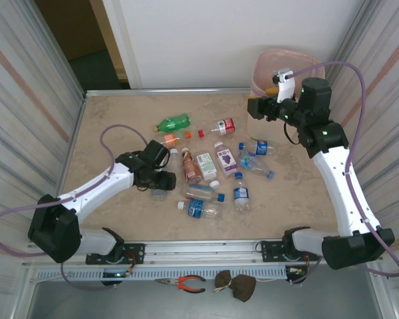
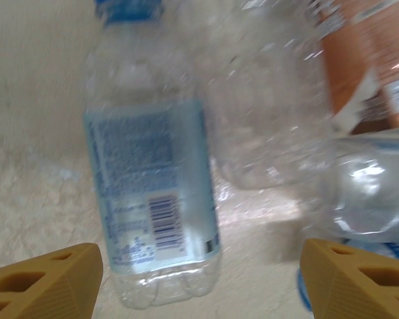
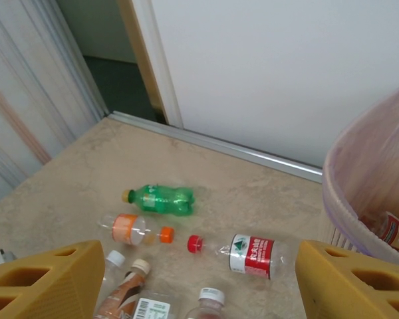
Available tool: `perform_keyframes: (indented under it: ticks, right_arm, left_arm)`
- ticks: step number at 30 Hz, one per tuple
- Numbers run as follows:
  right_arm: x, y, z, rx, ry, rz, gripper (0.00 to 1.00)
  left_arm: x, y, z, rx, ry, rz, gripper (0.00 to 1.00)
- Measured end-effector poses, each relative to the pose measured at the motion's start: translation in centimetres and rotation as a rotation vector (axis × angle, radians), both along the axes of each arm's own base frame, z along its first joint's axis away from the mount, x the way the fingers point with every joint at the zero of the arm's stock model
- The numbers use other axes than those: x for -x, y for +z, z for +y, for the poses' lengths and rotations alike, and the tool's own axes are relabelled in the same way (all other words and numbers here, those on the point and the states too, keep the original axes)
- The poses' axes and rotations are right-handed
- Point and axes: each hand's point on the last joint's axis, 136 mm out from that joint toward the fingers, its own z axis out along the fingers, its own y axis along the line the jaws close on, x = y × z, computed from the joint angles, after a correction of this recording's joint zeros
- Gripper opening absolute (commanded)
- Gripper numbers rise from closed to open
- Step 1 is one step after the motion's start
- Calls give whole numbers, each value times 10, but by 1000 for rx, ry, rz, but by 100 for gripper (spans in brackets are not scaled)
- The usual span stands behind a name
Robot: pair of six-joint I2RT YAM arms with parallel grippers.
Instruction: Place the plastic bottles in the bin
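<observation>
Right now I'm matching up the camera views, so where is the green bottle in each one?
Top external: the green bottle lies just left of picture centre, in the upper half.
Right wrist: it lies left of centre, with its cap pointing left.
Shared landmark: the red-label bottle lies to its right in both views.

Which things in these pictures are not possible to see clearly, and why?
- Bin contents: right wrist view, cut off by the right edge, veiled by the liner.
- Clear bottle label text: left wrist view, blurred.
- Orange-labelled bottle: left wrist view, cut off by the top and right edges.
</observation>
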Motion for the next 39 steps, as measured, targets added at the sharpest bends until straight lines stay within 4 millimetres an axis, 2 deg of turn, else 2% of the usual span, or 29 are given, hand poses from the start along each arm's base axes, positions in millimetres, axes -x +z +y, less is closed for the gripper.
perform_keyframes:
  ticks: [8, 16, 19, 30, 39]
  right_arm:
    - [1, -4, -2, 13, -26, 3, 75]
    - [0, -9, -3, 18, -34, 13, 76]
    - [-1, -10, -5, 21, -42, 12, 76]
    - [-2, -10, -6, 24, -54, 12, 76]
    - [-3, -10, -8, 28, -65, 11, 76]
  left_arm:
    - [7, -31, 7, -53, 3, 70, 80]
    - [10, -69, 11, -110, -14, 138, 73]
    - [11, -77, 13, -123, -21, 148, 70]
    - [10, -77, 15, -125, -17, 144, 61]
    - [10, -75, 15, -116, -15, 120, 58]
